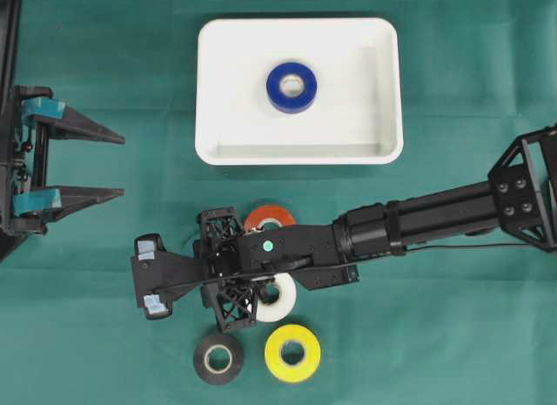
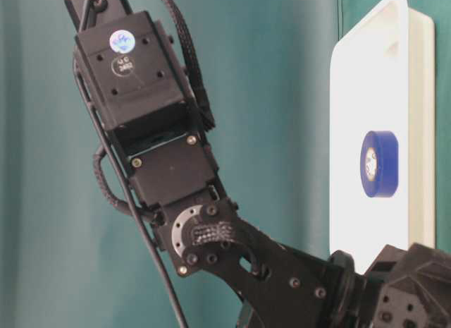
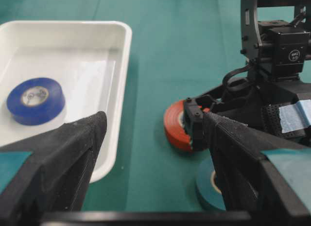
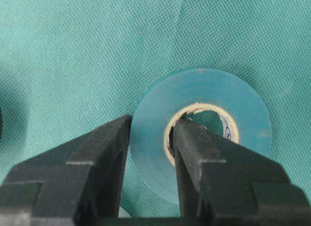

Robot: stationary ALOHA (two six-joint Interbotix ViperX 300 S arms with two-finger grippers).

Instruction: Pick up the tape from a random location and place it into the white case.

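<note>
A teal-green tape lies flat on the green cloth. My right gripper is shut on its wall, with one finger in the core hole and the other outside. From overhead this gripper points down and hides the roll. The left wrist view shows the teal tape partly behind my own finger. The white case sits at the back centre with a blue tape inside. My left gripper hangs open at the left edge, holding nothing.
A red tape and a white tape lie partly under the right arm. A black tape and a yellow tape lie near the front edge. The right forearm stretches across the right half.
</note>
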